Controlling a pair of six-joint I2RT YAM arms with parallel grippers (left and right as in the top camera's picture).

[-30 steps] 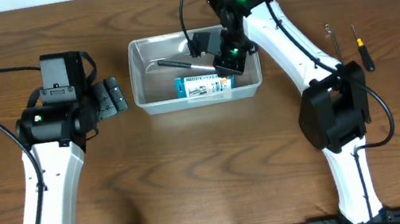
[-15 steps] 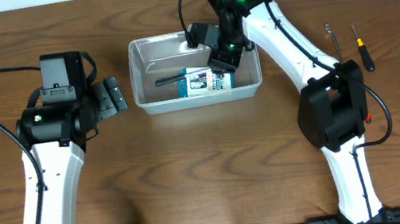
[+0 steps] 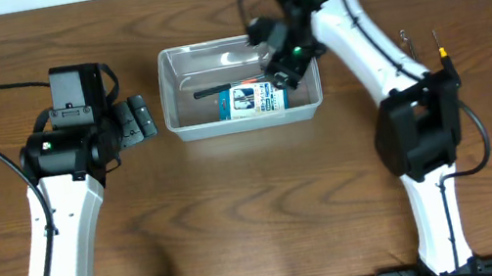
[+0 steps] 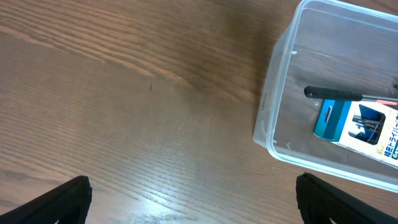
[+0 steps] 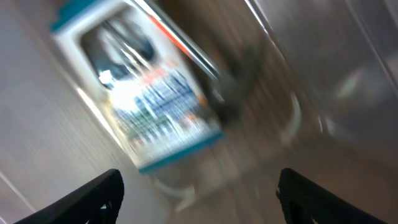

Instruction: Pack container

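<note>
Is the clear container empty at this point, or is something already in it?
Not empty. The container holds a blue-and-white box lying flat and a dark-handled tool.

The blue-and-white box (image 4: pixel 360 127) inside the container (image 4: pixel 272 106) bears Japanese print, too small and blurred to read.

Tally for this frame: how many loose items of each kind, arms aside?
Clear container: 1
Blue-and-white box, in the container: 1
Slim hand tools: 3 (black-handled tool in the container; metal tool and yellow-marked tool on the table)
Total: 5
</note>
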